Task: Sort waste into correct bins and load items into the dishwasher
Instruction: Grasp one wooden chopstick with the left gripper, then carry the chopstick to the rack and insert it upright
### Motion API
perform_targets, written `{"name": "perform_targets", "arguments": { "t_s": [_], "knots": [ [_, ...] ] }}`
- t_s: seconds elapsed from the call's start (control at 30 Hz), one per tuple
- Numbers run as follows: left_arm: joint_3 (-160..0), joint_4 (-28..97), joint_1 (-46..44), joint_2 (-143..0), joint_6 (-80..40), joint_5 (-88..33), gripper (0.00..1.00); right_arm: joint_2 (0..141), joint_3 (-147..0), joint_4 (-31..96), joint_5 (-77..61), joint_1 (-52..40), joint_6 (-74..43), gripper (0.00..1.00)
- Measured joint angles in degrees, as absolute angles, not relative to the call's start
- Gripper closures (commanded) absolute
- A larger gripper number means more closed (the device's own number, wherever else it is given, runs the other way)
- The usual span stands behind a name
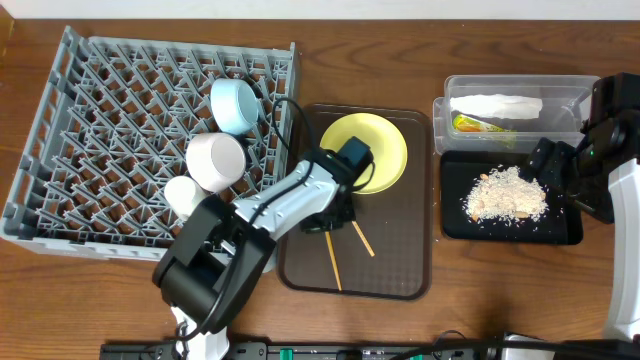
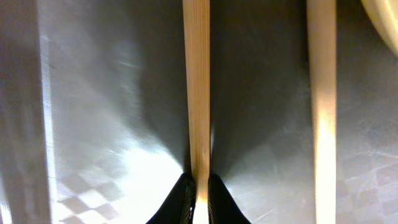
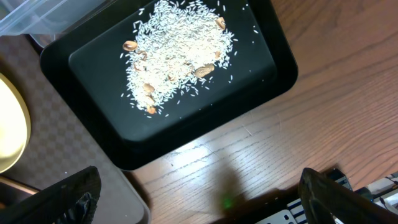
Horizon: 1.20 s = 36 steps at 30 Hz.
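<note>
Left wrist view: at the bottom edge the left hand point(image 2: 197, 198) is pinched narrow on a chopstick point(image 2: 196, 93), one black fingertip on each side of the wood. The stick runs straight up the middle of the frame over the brown serving tray point(image 2: 93, 124); whether it is lifted off the tray cannot be told. A second chopstick point(image 2: 322, 112) lies parallel at the right, apart from the first. The rim of the pale-yellow plate point(image 2: 385, 18) shows in the upper right corner.

In the right wrist view the right hand point(image 3: 199, 202) is spread wide and holds nothing. Its fingers point(image 3: 62, 199) sit in the bottom corners over the wooden tabletop point(image 3: 323, 124). Beyond them, the black tray point(image 3: 93, 81) holds a heap of rice scraps point(image 3: 177, 56).

Overhead, the plate rests at the top of the brown tray, frame centre. At the upper right the clear tub point(image 1: 570, 95) holds the white napkin point(image 1: 495, 105) and the orange-and-green wrapper point(image 1: 480, 126). It sits just above the black tray. At the left, the grey dish rack point(image 1: 100, 120) carries the light-blue bowl point(image 1: 232, 105), the white bowl point(image 1: 215, 162) and the small white cup point(image 1: 181, 194) along its right side.
</note>
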<state>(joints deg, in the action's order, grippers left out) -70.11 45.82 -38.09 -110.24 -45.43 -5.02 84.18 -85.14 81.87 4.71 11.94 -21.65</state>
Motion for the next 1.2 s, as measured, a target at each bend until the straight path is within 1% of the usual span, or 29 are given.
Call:
{"name": "perform_targets", "arguments": {
  "t_s": [0.17,0.33,0.47,0.57,0.67,0.8,0.97,1.03,1.07,1.2],
  "knots": [
    [-70.5,47.0,-34.9,-103.7,-38.2,-5.2,0.92,84.2,-85.1,81.9,4.7,11.9,-21.6,0.01],
    [-73.8,51.4,-30.7,-93.3,-29.4,-5.4,0.92,84.2,-85.1,81.8,4.7,11.9,-21.6,0.01],
    [-77.8,56.4,-25.5,-88.8,-23.4,-5.7,0.92,84.2,-85.1,81.8,4.7,11.9,-21.6,0.01],
    [-80.7,57.9,-21.8,-88.4,-19.3,-5.6,0.92,84.2,-85.1,81.8,4.6,11.9,-21.6,0.01],
    [-82.4,56.9,-17.2,-88.4,-12.2,-5.5,0.92,84.2,-85.1,81.8,4.5,11.9,-21.6,0.01],
    [-82.4,54.9,-14.9,-88.7,-5.9,-5.4,0.92,84.2,-85.1,81.8,4.5,11.9,-21.6,0.01],
    [-82.4,51.1,-13.7,-91.2,-2.1,-5.4,0.93,84.2,-85.1,81.8,4.5,11.9,-21.6,0.01],
    [-82.4,50.1,-13.5,-92.9,-1.4,-5.4,0.87,84.2,-85.1,81.8,4.5,11.9,-21.6,0.01],
    [-82.4,49.9,-13.5,-93.9,-1.1,-5.4,0.86,84.2,-85.1,81.8,4.5,11.9,-21.6,0.01],
    [-82.4,48.4,-13.5,-97.5,-0.6,-5.4,0.86,84.2,-85.1,81.8,4.5,11.9,-21.6,0.01]
  ]
}}
